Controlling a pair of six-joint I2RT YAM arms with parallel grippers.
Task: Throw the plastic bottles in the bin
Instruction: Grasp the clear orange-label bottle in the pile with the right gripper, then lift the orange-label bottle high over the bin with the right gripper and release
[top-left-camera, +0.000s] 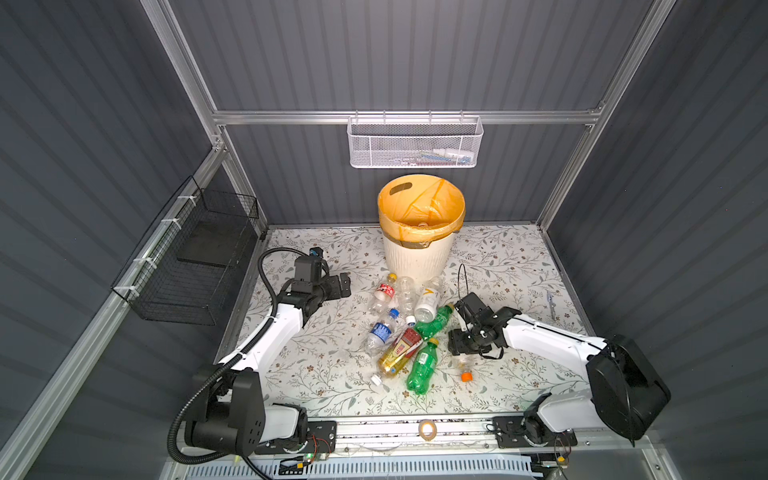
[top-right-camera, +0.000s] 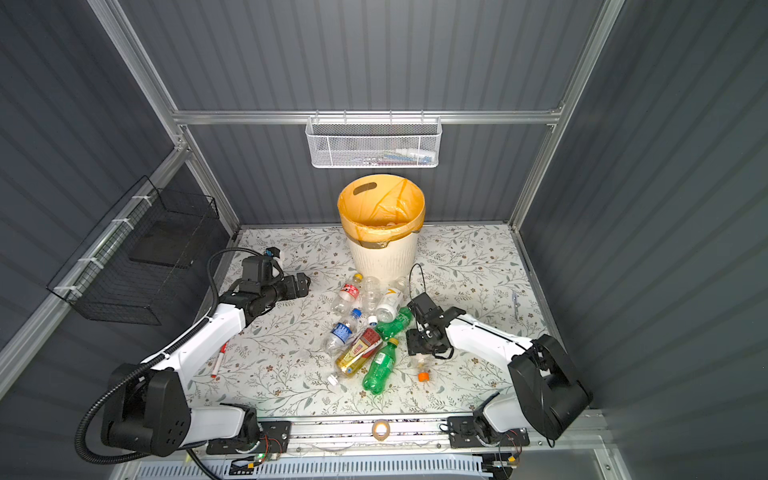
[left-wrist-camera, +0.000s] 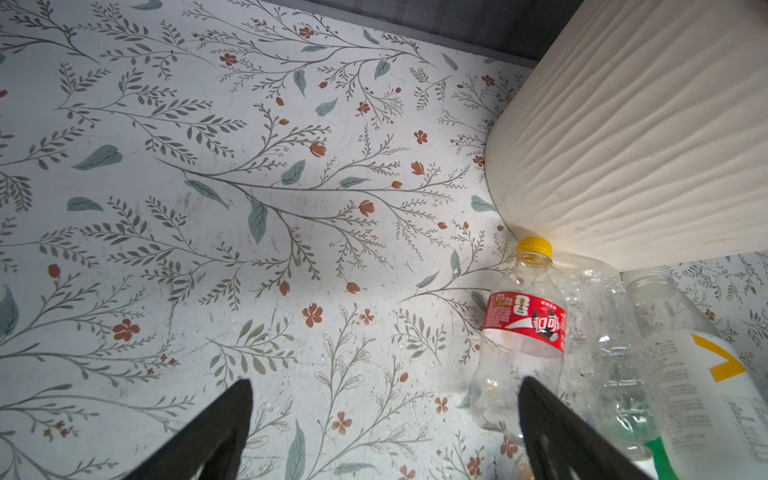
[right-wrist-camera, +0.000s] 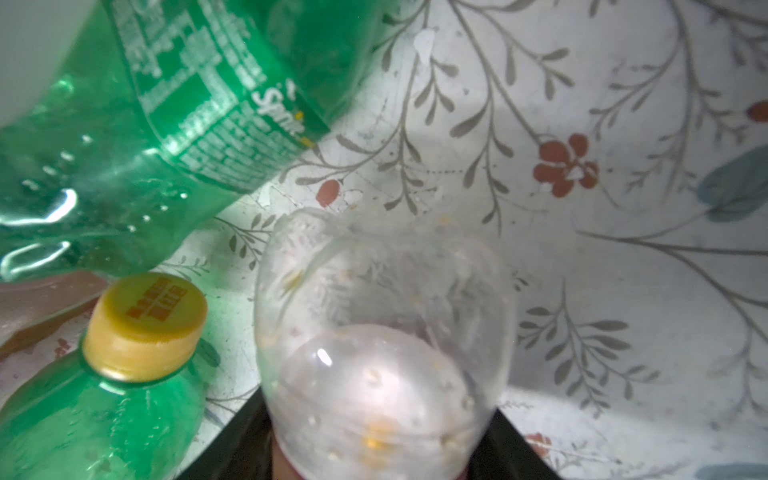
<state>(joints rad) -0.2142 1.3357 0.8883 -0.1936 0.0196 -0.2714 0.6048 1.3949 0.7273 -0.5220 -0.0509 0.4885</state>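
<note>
Fingers of my right pincer (right-wrist-camera: 382, 419) flank the clear bottle (right-wrist-camera: 382, 299) on both sides; whether they pinch it, I cannot tell. Empty, my left pincer (left-wrist-camera: 386, 415) gapes wide near the red-label bottle (left-wrist-camera: 523, 324). Orange-lined bin (top-left-camera: 417, 259) holds something pale, unclear. Bare mat (top-left-camera: 519, 266) lies right of it, up to the wall (top-left-camera: 665, 208).

A white tabletop printed with grey sprigs and red flowers (top-left-camera: 316, 374) is recorded. A round cream ribbed plastic bin (top-left-camera: 417, 259) is stood at rear centre. A cluster of plastic bottles (top-left-camera: 401, 349) is laid just before it, a clear orange-capped bottle (top-left-camera: 465, 372) slightly apart. A red-and-white pen (top-right-camera: 219, 359) is found at left.
</note>
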